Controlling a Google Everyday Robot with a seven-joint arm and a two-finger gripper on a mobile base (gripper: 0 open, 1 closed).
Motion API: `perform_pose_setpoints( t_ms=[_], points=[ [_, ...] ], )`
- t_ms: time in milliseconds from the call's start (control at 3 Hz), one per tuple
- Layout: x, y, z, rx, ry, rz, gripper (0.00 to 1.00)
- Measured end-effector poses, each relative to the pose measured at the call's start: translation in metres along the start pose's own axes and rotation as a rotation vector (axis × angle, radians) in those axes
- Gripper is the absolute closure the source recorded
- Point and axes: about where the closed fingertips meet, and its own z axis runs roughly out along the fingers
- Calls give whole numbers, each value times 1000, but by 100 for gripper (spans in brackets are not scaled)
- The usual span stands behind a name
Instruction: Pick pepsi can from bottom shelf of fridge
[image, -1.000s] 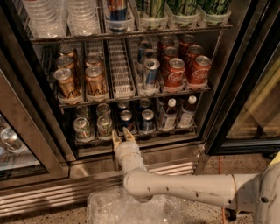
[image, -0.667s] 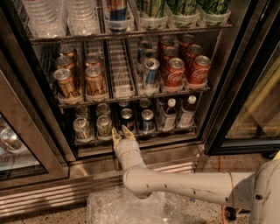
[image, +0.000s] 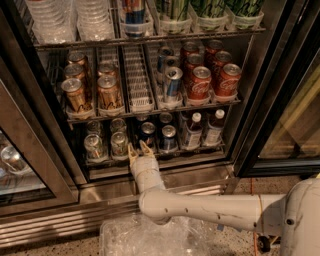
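The fridge (image: 252, 100) stands open in front of me. On its bottom shelf (image: 195, 152) two dark-blue pepsi cans stand in the middle lanes, one (image: 147, 131) just behind my fingertips and one (image: 168, 136) to its right. My gripper (image: 139, 148) is at the shelf's front rail, pointing into the fridge. Its two tan fingers (image: 132, 151) are spread open and hold nothing. The nearer pepsi can sits just beyond the gap between them, and I cannot tell if they touch it.
Silver cans (image: 94, 145) stand left of the gripper and two bottles (image: 192, 131) to the right. The shelf above holds gold cans (image: 75, 95), a slim blue-and-silver can (image: 172, 82) and red Coca-Cola cans (image: 200, 82). Crumpled clear plastic (image: 150, 237) lies under my arm. The slatted steel base (image: 50, 220) is below.
The gripper has edged slightly forward toward the shelf's front rail. The fingers stay open and the nearer pepsi can has shifted back and to the right.
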Motion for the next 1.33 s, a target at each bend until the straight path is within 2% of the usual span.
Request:
perform_pose_setpoints(
  t_ms=[667, 1000, 1333],
  points=[
    [-15, 6, -38, 70, -10, -36, 47],
    [-18, 13, -59, 70, 0, -29, 47],
    [-15, 15, -67, 76, 7, -30, 48]
  ],
)
